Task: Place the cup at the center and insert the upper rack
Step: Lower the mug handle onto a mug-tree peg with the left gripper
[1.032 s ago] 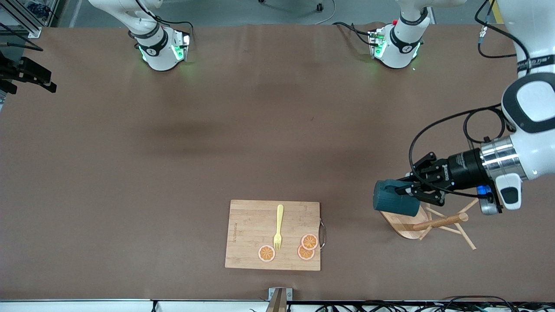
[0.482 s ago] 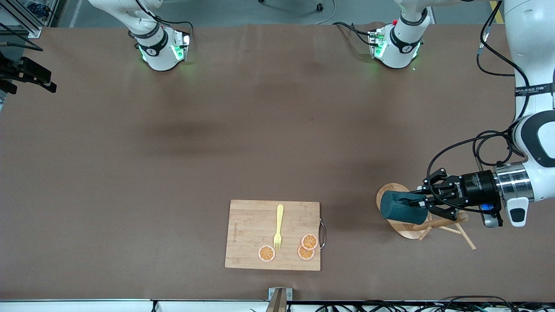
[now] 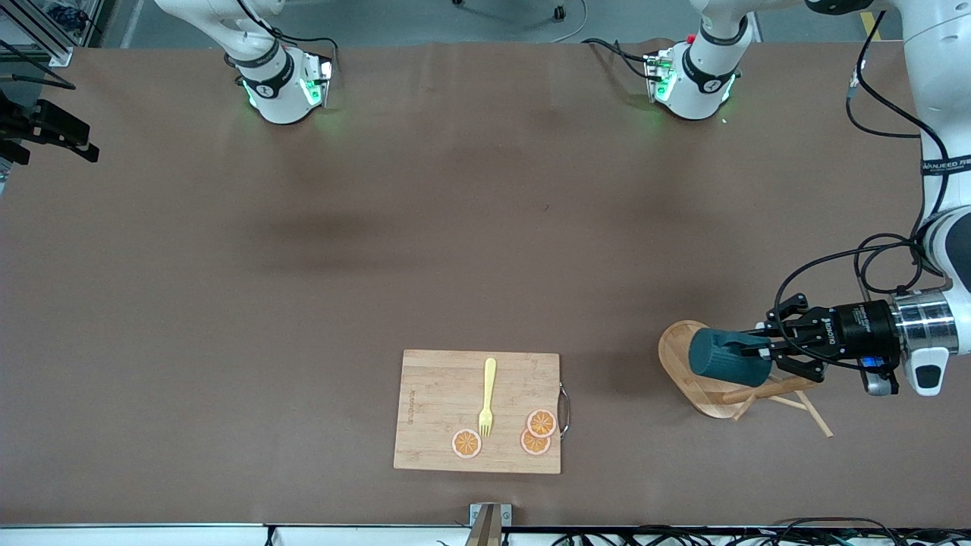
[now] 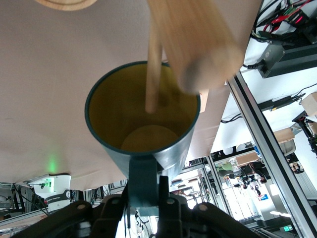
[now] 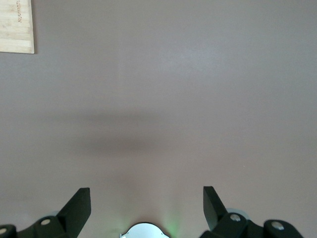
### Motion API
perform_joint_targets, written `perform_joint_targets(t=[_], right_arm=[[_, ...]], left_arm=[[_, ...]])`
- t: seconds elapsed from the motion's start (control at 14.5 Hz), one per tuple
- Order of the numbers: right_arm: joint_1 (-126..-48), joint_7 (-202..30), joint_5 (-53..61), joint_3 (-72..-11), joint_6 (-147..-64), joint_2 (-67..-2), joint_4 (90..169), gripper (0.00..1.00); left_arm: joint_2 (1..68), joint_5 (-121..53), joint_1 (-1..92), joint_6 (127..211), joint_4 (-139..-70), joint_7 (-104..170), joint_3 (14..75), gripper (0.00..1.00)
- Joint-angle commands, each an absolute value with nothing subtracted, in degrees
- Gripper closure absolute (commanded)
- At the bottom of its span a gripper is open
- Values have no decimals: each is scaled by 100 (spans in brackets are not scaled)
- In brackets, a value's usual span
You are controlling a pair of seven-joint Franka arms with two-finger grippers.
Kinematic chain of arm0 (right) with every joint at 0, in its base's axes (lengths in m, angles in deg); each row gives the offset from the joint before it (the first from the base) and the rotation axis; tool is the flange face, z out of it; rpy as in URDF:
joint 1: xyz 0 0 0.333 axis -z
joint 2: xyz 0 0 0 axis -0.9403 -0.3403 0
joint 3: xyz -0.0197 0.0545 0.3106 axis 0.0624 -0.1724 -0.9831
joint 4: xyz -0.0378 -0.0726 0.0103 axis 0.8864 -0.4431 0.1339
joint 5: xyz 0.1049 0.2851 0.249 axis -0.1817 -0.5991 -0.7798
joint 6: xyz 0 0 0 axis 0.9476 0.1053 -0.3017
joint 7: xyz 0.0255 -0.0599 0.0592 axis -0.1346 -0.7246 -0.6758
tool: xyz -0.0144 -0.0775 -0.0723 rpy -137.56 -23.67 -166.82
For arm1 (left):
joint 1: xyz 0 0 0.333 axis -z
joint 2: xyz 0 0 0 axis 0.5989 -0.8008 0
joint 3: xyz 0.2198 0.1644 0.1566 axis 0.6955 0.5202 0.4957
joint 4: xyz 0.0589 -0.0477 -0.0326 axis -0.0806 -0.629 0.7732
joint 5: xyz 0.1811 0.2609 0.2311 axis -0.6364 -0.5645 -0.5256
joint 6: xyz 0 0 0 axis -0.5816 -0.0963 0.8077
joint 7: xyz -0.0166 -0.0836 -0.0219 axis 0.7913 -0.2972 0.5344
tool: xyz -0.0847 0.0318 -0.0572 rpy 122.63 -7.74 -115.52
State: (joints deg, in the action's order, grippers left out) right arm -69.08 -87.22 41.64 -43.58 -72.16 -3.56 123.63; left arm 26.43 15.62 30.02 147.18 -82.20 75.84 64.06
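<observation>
The dark teal cup [image 3: 727, 356] is held on its side over the oval base of the upper rack [image 3: 681, 370]. My left gripper [image 3: 761, 350] is shut on the cup's handle. The light wooden rack stands on the table toward the left arm's end, with its post [image 3: 770, 388] upright. In the left wrist view the cup's yellow inside [image 4: 143, 124] faces the rack, and a thin peg [image 4: 153, 69] reaches into its mouth beside the post [image 4: 198, 44]. My right gripper [image 5: 146, 208] is open and empty over bare table, and shows in its own wrist view and at the left edge of the front view.
A bamboo cutting board [image 3: 436, 409] lies near the front edge at mid-table, with a yellow fork [image 3: 487, 394] and three orange slices [image 3: 541, 422] on it. Its corner shows in the right wrist view [image 5: 17, 25]. The arm bases [image 3: 281, 83] stand along the table's edge farthest from the camera.
My left gripper has carried the cup toward the left arm's end of the table, over the standing rack. The rack's oval base now shows beside the cup. The right arm has not moved.
</observation>
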Motion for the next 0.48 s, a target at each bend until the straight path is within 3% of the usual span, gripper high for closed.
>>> perform_joint_targets(t=[0.0,0.41], right_arm=[[-6914,-8784,4099,-4352,-7271,-221,12498,0],[-6905,-8784,4099,-4352,-7271,-221,12498,0]], left_arm=[[2522,1752,2889,14623,-8156,7518,6361,100],[2355,1849,2642,14579,-8156,7166,6361,99]])
